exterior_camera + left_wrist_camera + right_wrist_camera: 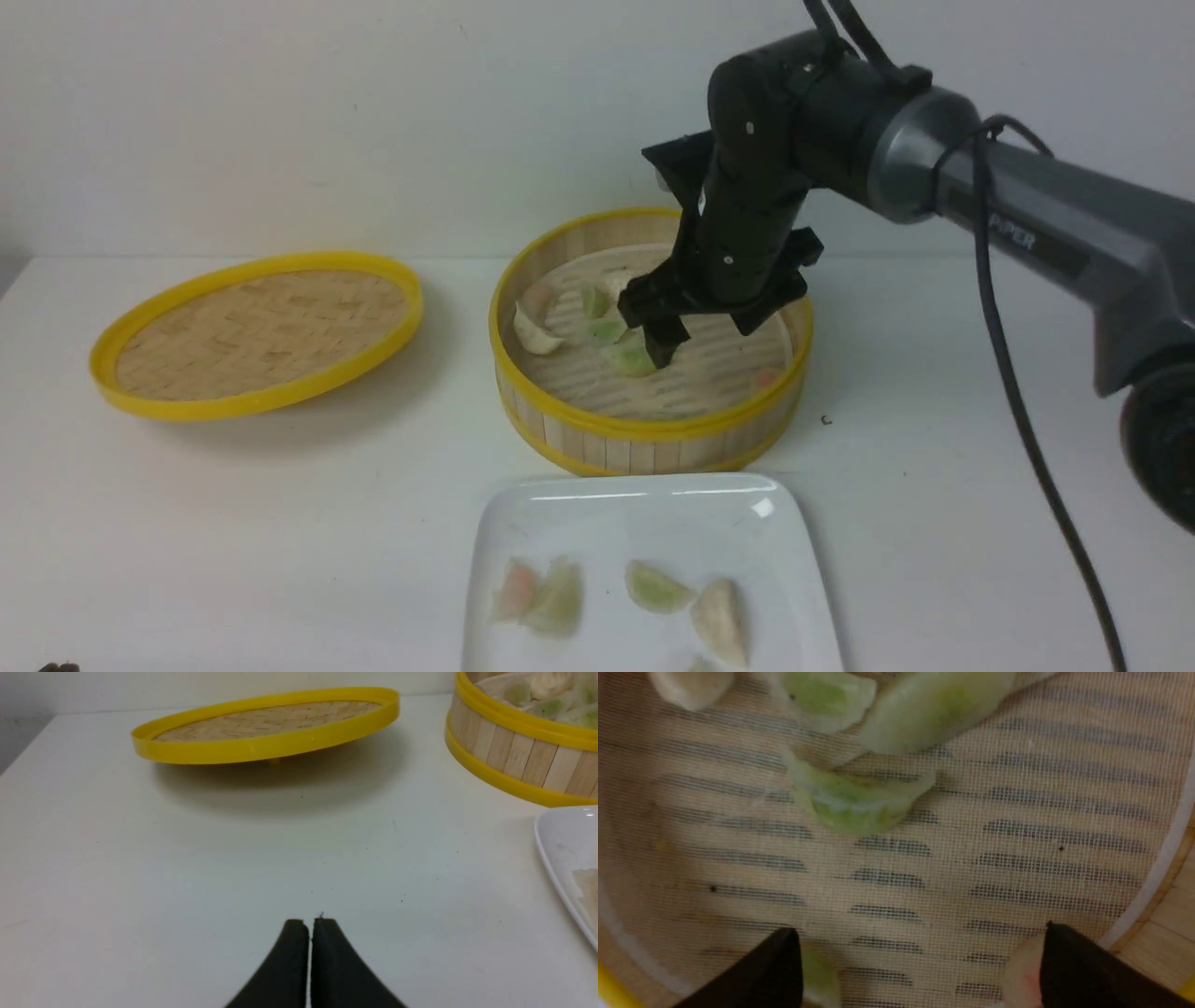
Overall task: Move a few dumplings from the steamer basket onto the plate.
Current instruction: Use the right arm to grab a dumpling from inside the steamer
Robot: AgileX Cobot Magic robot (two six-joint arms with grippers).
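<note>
The steamer basket (644,431) stands mid-table and holds several dumplings: a cream one (537,331), green ones (607,331) and a pinkish one (766,378). My right gripper (709,341) is down inside the basket, open and empty. In the right wrist view it (920,935) hovers over the mesh liner, with a green dumpling (850,805) ahead of it, another green one (819,975) by one finger and a pinkish one (1020,975) by the other. The white plate (635,523) in front holds several dumplings (658,588). My left gripper (310,921) is shut and empty over bare table.
The shallow yellow-rimmed woven lid (257,331) lies tilted to the left of the basket; it also shows in the left wrist view (266,723). The basket wall (514,756) and the plate's edge (560,844) show in that view too. A white wall stands behind the table.
</note>
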